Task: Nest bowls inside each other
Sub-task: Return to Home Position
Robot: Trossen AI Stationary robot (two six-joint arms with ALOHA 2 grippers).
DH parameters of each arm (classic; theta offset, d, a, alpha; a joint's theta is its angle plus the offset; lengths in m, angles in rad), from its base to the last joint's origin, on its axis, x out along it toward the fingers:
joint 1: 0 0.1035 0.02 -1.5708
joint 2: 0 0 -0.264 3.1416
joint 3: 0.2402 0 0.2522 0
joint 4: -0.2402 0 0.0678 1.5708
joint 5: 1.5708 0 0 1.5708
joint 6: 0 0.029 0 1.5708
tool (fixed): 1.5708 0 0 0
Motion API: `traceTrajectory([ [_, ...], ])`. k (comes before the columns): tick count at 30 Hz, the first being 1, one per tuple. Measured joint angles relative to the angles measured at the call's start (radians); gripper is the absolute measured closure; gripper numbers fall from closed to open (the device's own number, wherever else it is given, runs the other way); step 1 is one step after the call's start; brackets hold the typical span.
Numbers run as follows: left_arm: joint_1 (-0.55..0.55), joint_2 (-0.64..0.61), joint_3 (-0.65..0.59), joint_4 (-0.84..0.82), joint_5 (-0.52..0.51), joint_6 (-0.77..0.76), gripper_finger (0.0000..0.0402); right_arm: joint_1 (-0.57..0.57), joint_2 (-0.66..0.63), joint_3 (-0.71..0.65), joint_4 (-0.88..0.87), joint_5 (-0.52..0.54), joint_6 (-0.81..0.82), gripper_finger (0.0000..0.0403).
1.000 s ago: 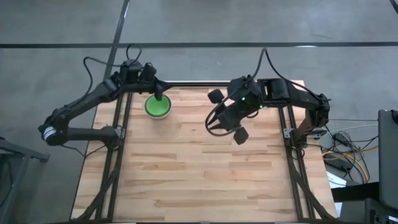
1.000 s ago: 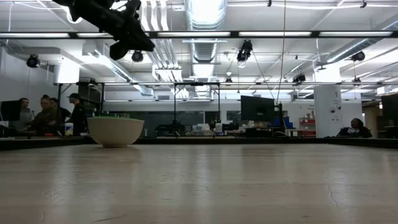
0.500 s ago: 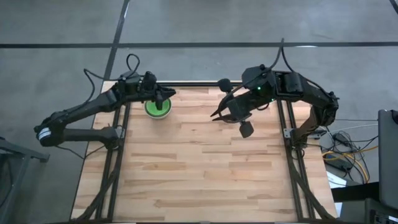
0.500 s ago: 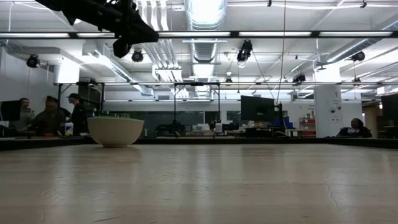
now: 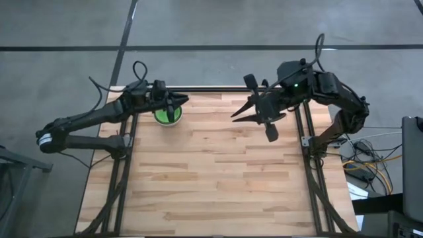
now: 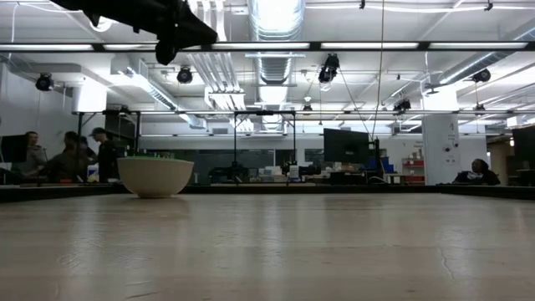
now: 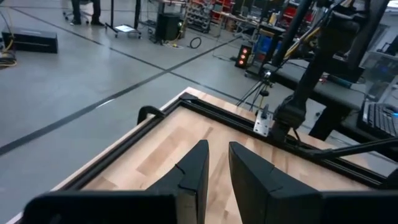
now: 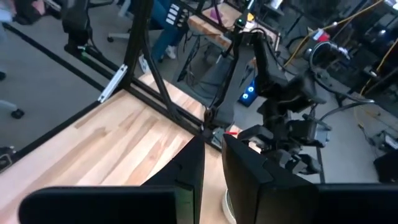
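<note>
An overhead camera looks straight down on the table. A table-level camera looks across it; both share the bowls. Wrist cameras peer past each arm's fingers.

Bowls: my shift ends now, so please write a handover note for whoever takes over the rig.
Left claw: slightly open, empty, raised beside the bowl stack.
Right claw: slightly open, empty, raised over the table, apart from the stack.
Bowls: one stack, green inside a whitish outer bowl; count hidden.
Done: no loose bowls visible.
To do: verify the count.
</note>
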Motion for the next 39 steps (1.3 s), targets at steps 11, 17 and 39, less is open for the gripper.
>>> traceTrajectory([
  [11, -0.012, -0.001, -0.054, -0.005, -0.006, -0.024, 0.0335, -0.022, -0.047, -0.144, 0.079, -0.135, -0.012, 0.0351],
  [17, -0.013, -0.001, -0.062, -0.002, -0.006, -0.037, 0.0335, -0.039, -0.137, -0.352, 0.329, -0.126, 0.009, 0.0351],
  [39, -0.019, -0.001, -0.062, 0.047, -0.038, -0.056, 0.0335, -0.049, -0.558, -0.988, 0.757, 0.027, 0.174, 0.0351],
])
